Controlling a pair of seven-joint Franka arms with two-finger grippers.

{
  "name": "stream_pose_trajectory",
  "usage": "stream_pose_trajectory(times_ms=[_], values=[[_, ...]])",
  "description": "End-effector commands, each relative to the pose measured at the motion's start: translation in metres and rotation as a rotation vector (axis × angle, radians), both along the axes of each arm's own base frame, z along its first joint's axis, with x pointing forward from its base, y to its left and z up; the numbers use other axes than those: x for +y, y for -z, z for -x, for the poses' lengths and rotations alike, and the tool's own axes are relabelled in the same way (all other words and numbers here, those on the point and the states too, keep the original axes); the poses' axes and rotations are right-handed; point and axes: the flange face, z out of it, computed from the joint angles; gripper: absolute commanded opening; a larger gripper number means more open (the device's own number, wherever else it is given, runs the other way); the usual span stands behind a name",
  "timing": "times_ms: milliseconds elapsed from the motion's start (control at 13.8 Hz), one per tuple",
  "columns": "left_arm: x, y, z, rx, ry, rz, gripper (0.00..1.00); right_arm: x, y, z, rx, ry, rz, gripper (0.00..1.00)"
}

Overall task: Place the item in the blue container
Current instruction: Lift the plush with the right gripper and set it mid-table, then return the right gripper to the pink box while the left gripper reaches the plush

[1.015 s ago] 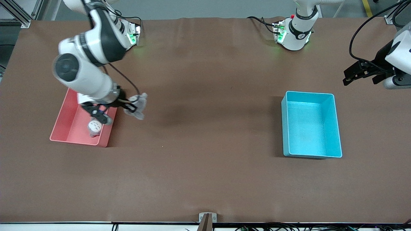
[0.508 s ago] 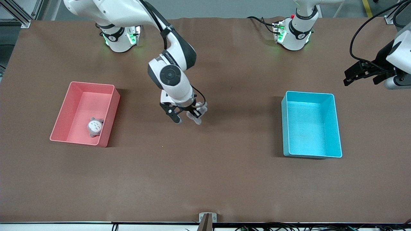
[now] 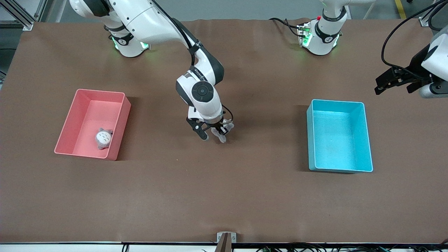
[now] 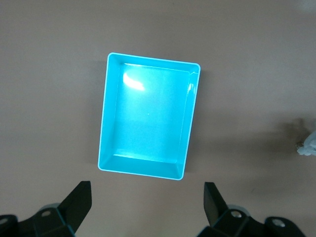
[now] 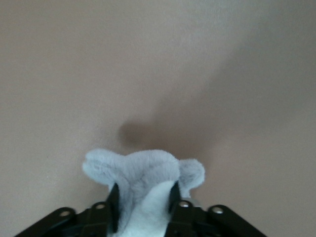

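My right gripper [image 3: 214, 134] hangs over the middle of the table, opening around a grey plush toy [image 3: 222, 132]. In the right wrist view the grey plush toy [image 5: 143, 185] fills the gap between the two black fingers [image 5: 113, 200]. The blue container [image 3: 338, 135] stands empty toward the left arm's end of the table, also in the left wrist view [image 4: 147, 121]. My left gripper [image 3: 393, 81] waits in the air beside that container, open, and its gripper [image 4: 145, 207] has nothing between the fingers.
A pink bin [image 3: 91, 123] stands toward the right arm's end of the table. A second grey plush toy [image 3: 103, 138] lies inside it, near the corner nearest the front camera.
My right arm has carried the grey plush toy from beside the pink bin to over the table's middle, toward the blue container. The left arm has not moved.
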Motion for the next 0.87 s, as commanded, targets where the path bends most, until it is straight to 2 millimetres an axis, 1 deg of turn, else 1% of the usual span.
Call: stream_pose_trajectory(times_ms=[0,145,290,363,508,580,653,798], values=[[0.000,0.000,-0.006,-0.015,0.000,-0.011,1.00,0.000,-0.009,-0.005,-0.033,-0.009,0.027,1.00],[0.000,0.000,-0.007,-0.017,-0.002,-0.011,1.00,-0.007,-0.014,-0.012,-0.060,-0.040,0.050,1.00],[0.000,0.001,-0.007,-0.015,-0.002,-0.011,1.00,-0.023,-0.019,-0.023,-0.053,-0.081,0.063,1.00],[0.001,-0.001,-0.006,-0.018,0.000,-0.013,1.00,-0.035,-0.033,-0.029,-0.046,-0.105,0.074,1.00],[0.000,0.001,-0.006,-0.015,0.003,-0.011,1.00,-0.085,-0.063,-0.050,0.000,-0.208,0.109,1.00],[0.001,-0.001,-0.005,-0.017,0.000,-0.011,1.00,-0.111,-0.079,-0.058,0.010,-0.246,0.112,1.00],[0.000,-0.001,-0.005,-0.014,0.001,-0.012,1.00,-0.141,-0.091,-0.062,0.014,-0.290,0.114,1.00],[0.001,-0.002,-0.002,-0.009,-0.004,-0.014,1.00,-0.207,-0.100,-0.064,0.030,-0.355,0.118,1.00]])
